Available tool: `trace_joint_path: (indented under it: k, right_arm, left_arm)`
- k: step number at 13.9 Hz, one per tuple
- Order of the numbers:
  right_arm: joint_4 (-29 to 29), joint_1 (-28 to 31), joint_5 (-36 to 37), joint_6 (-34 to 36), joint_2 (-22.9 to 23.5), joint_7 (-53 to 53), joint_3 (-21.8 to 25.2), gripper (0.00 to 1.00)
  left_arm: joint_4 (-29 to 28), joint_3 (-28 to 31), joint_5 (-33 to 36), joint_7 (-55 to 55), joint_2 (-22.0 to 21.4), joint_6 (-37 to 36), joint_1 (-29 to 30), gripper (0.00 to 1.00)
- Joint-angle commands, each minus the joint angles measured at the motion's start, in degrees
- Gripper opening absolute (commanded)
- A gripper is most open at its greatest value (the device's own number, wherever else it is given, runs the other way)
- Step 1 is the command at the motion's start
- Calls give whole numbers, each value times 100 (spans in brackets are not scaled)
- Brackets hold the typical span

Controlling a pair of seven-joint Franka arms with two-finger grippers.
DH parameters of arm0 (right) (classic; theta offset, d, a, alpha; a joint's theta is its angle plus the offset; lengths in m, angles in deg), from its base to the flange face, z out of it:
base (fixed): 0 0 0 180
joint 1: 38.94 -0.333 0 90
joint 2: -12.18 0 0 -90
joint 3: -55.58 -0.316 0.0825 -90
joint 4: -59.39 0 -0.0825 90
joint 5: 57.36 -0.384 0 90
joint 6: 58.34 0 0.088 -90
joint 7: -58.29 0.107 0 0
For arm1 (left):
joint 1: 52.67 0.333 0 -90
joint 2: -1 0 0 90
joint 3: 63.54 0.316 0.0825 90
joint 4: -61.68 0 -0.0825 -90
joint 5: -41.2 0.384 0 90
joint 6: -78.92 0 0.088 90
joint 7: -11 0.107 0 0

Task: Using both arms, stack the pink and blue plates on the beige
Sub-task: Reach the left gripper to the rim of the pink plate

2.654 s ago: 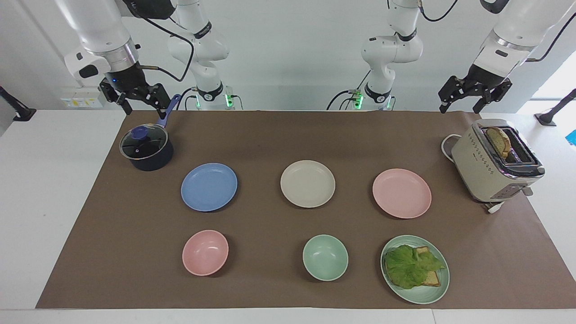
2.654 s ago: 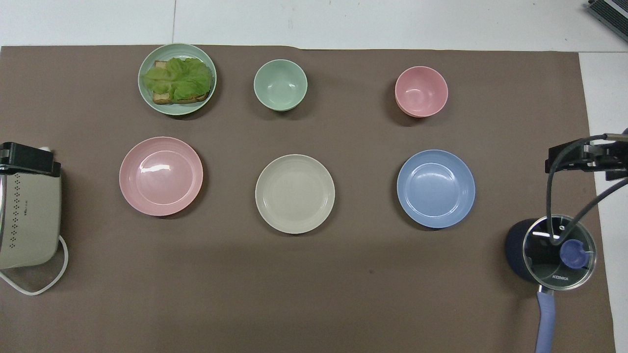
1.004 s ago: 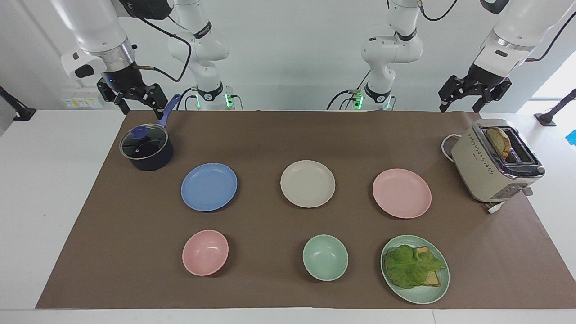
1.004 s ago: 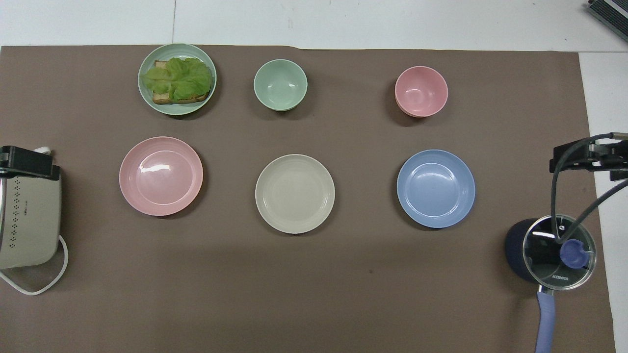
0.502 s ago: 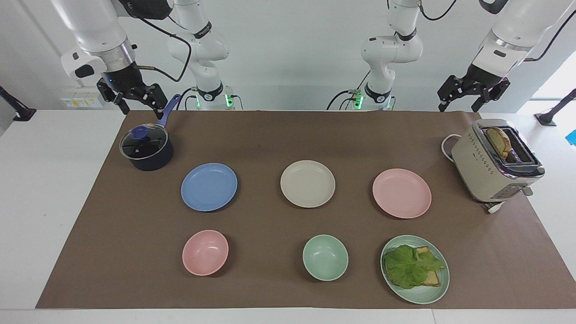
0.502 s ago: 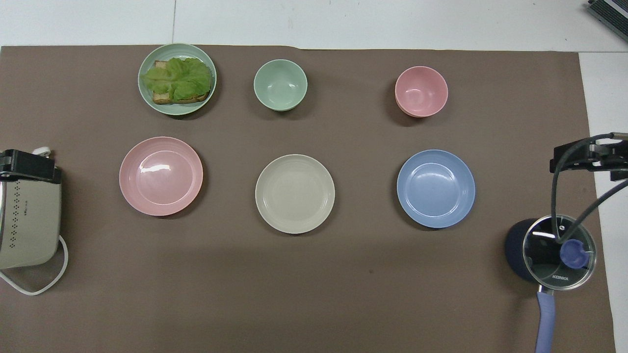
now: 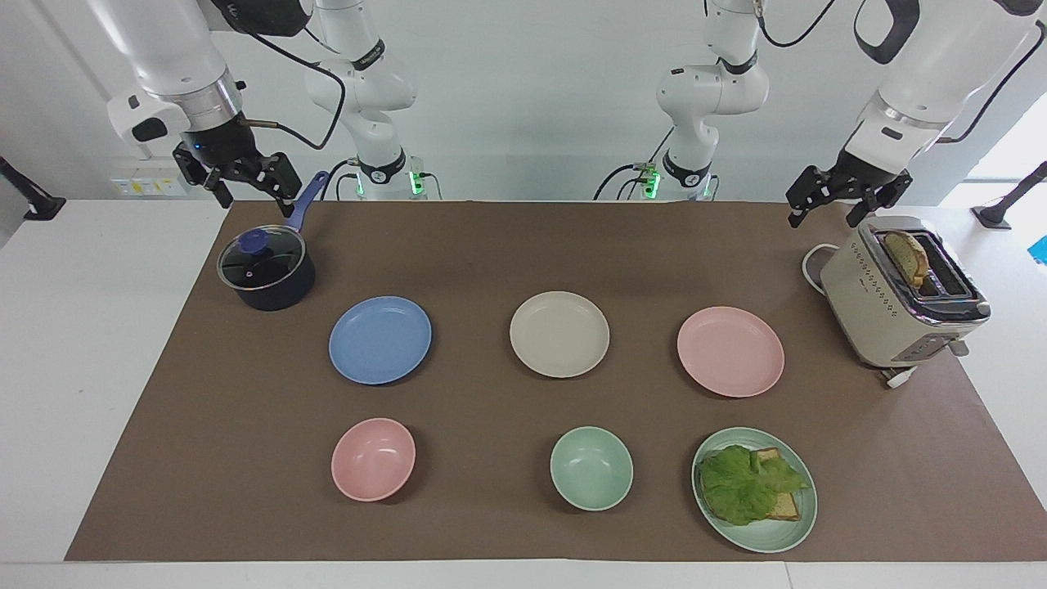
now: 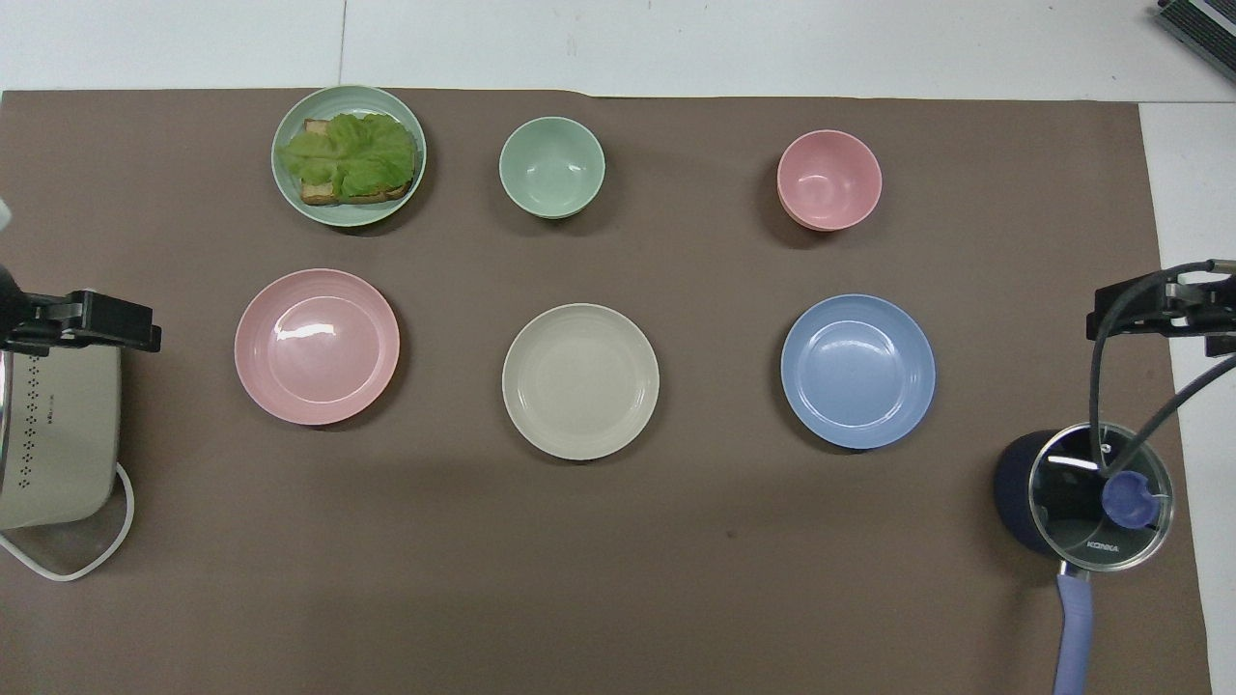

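Note:
Three equal plates lie in a row across the brown mat. The beige plate point(image 7: 559, 334) point(image 8: 580, 381) is in the middle. The blue plate point(image 7: 379, 339) point(image 8: 857, 372) lies toward the right arm's end, the pink plate point(image 7: 730, 352) point(image 8: 317, 346) toward the left arm's end. All three are bare and apart from each other. My left gripper point(image 7: 824, 216) point(image 8: 87, 324) hangs open and empty in the air over the toaster's end. My right gripper point(image 7: 252, 196) point(image 8: 1157, 311) hangs open and empty above the mat's edge by the saucepan.
A dark saucepan point(image 7: 266, 270) with a glass lid and blue handle stands beside the blue plate. A beige toaster point(image 7: 867, 303) holding a bread slice stands beside the pink plate. Farther from the robots lie a pink bowl point(image 7: 373, 459), a green bowl point(image 7: 590, 468) and a green plate point(image 7: 785, 536) of lettuce toast.
My left gripper has moved slightly down over the toaster's end. The right gripper has not moved. No plate has moved.

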Motion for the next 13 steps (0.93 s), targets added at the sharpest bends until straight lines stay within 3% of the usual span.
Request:
trace_joint_path:
  k: [1,5,11,13]
  right_arm:
    - [-75,51,3,-19,-46,-61,-19,100]
    - [-111,51,3,-19,-63,-61,-19,100]
    - [-102,51,3,-19,-63,-61,-19,100]
    - [-102,59,3,-28,-63,-61,-19,100]
  left_arm:
    - [-598,-13,-61,13,-71,670,65,100]
    - [-1214,-13,-61,66,315,1751,126,100]
    - [-1408,-13,-61,83,1229,2806,135,100]
    - [-1697,-13,-61,92,1344,3245,135,100]
